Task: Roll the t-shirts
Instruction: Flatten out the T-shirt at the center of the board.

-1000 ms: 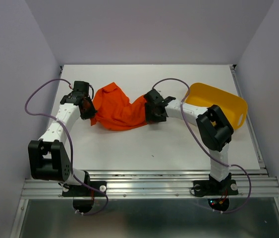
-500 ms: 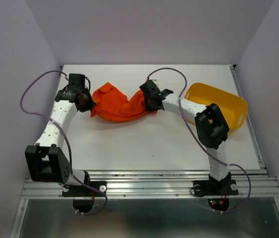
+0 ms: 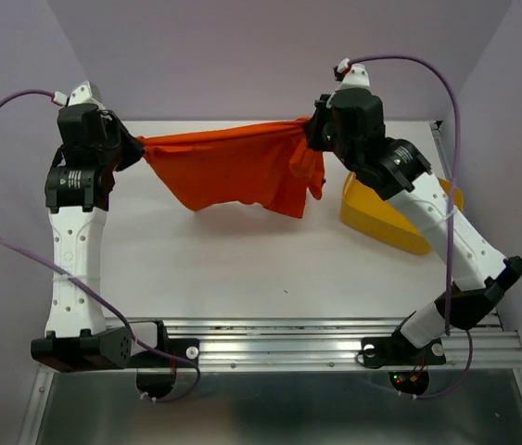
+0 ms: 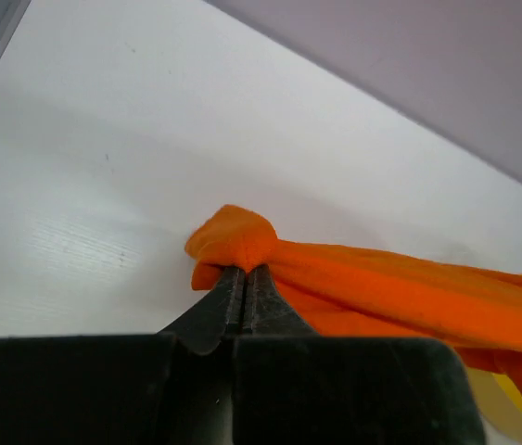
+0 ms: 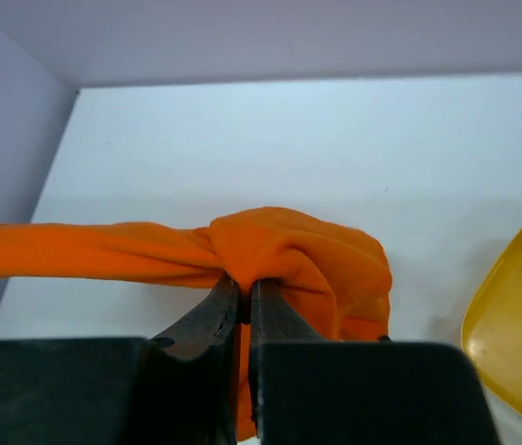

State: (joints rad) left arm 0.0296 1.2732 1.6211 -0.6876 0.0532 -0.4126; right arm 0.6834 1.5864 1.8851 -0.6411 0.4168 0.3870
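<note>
In the top view the white right arm (image 3: 427,199) covers part of the yellow plastic tub (image 3: 376,225); the right wrist view cuts the tub at its right edge. The bright orange-red cloth t-shirt (image 3: 237,171) runs off the left wrist view's right side, its sleeves indistinguishable among the folds.

left arm (image 3: 73,250) and right arm (image 3: 427,209) both reach up high, well apart. left gripper (image 3: 135,148) and right gripper (image 3: 311,130) point toward each other, each pinched tight on a bunch of the t-shirt (image 3: 233,171), jaws almost meeting.
</note>
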